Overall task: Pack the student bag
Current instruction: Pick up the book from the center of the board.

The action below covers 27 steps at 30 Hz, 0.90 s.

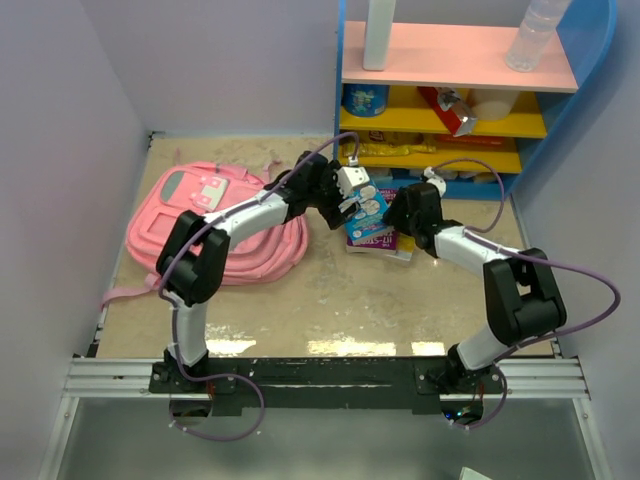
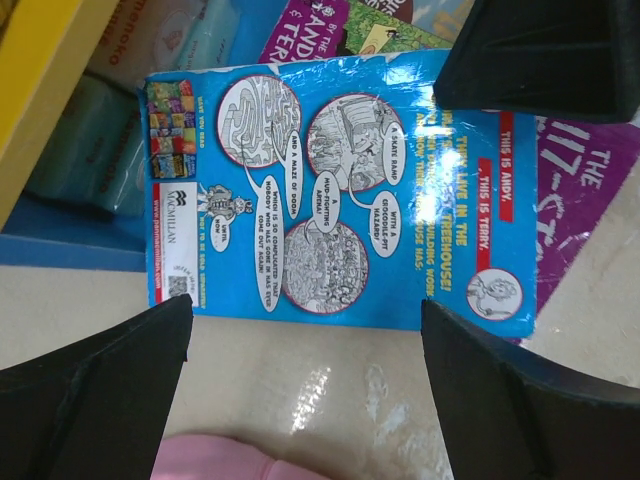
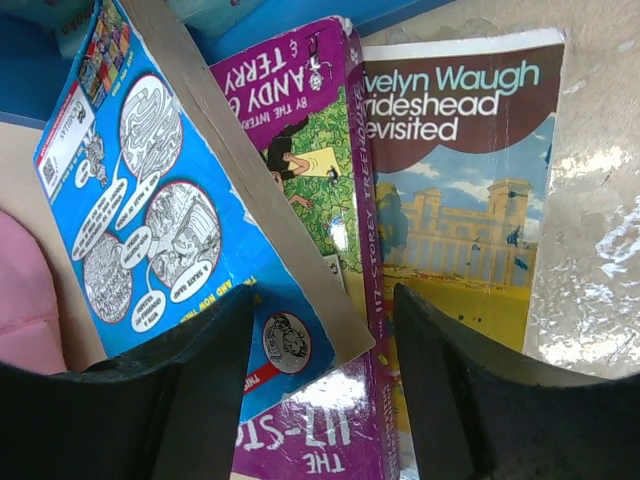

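Left wrist: left end effector (image 2: pixel 305 310) gapes empty | right end effector (image 3: pixel 325 300) half-open, hold unclear | I fear tilted blue book (image 2: pixel 350 200) slips

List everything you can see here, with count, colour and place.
student bag: one, pink, table's left side
blue book: one, on top of the purple book
purple book: one, under the blue book, near the shelf
Brideshead Revisited book: one, brown and blue cover, alongside the purple book
shelf unit: one, blue, pink, yellow, far right
bottle: one, clear, top shelf
table: one, beige
left gripper: black, open, above blue book
right gripper: black, open, above books
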Motion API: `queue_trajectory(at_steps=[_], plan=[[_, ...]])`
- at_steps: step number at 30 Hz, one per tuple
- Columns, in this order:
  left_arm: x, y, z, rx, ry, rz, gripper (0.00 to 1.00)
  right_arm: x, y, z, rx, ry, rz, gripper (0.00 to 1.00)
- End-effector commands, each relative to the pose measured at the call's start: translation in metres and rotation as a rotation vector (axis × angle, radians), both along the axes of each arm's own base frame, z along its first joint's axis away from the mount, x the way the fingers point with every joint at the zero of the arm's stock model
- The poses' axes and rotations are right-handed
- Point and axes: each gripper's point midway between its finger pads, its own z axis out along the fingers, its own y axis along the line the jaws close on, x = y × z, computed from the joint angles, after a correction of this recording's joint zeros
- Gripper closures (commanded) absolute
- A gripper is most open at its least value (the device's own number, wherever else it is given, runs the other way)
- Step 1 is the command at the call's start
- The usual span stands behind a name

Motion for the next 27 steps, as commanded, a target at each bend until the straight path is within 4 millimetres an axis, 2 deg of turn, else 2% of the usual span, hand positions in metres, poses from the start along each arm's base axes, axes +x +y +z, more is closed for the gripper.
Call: queue_trajectory(at_steps=[1,6,8,9,11,12,16,17,19,27], plan=[[0.023,-0.015,0.009,-0.034,-0.069,0.049,0.0,-0.02,-0.013,-0.018,0.063,0.058,-0.033,0.43],[0.025,-0.021,-0.013,0.0,-0.077,0.043,0.0,-0.03,-0.001,-0.023,0.178,0.064,-0.017,0.44],[0.022,-0.027,-0.017,0.003,-0.075,0.025,0.0,-0.03,0.003,-0.019,0.215,0.044,-0.02,0.43],[0.018,-0.03,-0.02,0.009,-0.074,-0.001,0.0,-0.035,0.004,-0.024,0.227,0.053,-0.019,0.42],[0.01,-0.037,-0.025,0.021,-0.075,-0.03,0.0,-0.032,0.007,-0.015,0.263,0.009,-0.017,0.42],[0.006,-0.04,-0.027,0.024,-0.075,-0.053,0.0,-0.035,0.007,-0.017,0.272,0.006,-0.019,0.42],[-0.013,-0.054,-0.033,0.009,-0.035,-0.129,0.0,-0.032,0.012,-0.001,0.319,-0.055,-0.006,0.41],[-0.018,-0.058,-0.031,-0.007,-0.016,-0.151,0.0,-0.03,0.013,0.007,0.329,-0.085,0.0,0.41],[-0.031,-0.065,-0.028,-0.036,0.013,-0.206,0.0,-0.03,0.012,0.01,0.332,-0.102,-0.005,0.41],[-0.054,-0.076,-0.041,-0.03,0.086,-0.29,0.0,-0.022,0.013,0.026,0.35,-0.186,0.0,0.42]])
